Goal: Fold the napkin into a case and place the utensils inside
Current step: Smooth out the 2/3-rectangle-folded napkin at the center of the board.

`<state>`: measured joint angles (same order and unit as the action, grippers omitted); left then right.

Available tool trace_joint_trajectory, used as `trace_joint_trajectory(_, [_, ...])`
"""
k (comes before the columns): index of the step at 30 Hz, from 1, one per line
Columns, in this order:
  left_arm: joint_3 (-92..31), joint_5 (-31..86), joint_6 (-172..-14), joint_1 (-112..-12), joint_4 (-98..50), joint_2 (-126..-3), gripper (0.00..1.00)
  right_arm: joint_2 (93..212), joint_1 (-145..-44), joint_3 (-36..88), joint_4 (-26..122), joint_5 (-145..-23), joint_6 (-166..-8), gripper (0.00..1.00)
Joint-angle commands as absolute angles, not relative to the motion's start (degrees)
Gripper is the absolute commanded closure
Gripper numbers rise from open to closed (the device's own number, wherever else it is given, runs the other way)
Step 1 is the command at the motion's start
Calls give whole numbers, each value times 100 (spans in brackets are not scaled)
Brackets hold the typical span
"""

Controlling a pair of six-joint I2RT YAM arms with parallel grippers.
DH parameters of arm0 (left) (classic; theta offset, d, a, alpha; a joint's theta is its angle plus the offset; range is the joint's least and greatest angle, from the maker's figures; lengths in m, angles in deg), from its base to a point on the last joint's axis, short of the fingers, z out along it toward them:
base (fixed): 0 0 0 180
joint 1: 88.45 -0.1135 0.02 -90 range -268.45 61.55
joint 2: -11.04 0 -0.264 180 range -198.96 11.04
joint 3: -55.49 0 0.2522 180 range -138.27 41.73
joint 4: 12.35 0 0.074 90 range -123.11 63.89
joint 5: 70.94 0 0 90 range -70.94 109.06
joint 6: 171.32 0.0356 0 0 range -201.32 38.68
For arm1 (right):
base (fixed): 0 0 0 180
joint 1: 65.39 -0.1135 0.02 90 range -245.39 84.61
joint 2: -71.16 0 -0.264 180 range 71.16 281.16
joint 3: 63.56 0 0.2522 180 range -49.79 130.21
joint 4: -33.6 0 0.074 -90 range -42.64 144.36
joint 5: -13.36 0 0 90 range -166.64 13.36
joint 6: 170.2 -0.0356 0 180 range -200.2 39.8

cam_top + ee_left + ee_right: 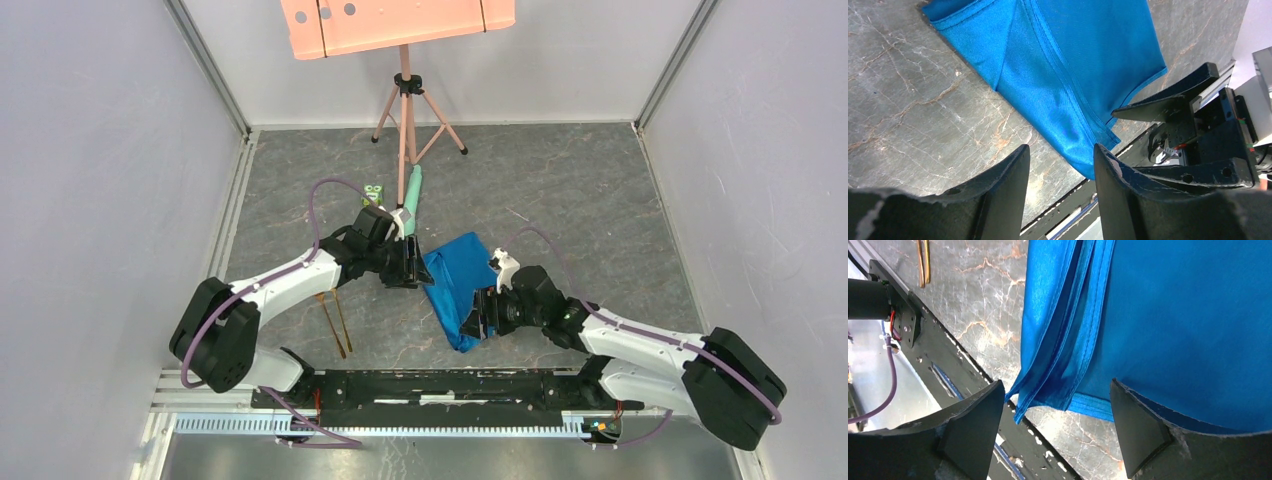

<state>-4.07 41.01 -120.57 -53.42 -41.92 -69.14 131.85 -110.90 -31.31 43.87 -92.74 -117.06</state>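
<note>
White arms (pixel 285 285), black joints (pixel 225 340) (purple cables (pixel 312 215))

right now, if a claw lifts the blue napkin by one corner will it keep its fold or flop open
Probably flops: the napkin lies in soft, loose layers with no pressed crease. Its sheen suggests slick fabric, so the layers may slide apart. It looks thin and light, so a push across the table would likely bunch it rather than shift it whole.

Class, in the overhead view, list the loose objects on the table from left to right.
From the left: thin gold metal fork and spoon → small green toy → pale green tube → bright blue folded cloth napkin.
</note>
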Motion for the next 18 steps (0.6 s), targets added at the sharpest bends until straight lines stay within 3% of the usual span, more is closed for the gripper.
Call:
trace_joint_trajectory(1, [-344,4191,-11960,-5301,-3942,-6928,43,13178,-11331,-3245,3868,-9283,-12348,19])
trace_joint_trajectory(14, [-314,4179,-12003,-5215,-3806,-6954,44,13398,-11793,-3163,3870,-8845,-12542,19])
trace_joint_trajectory(18, [-319,4165,-12001,-5206,-3803,-6941,44,13482,-11873,-3108,3977,-8687,-12552,25])
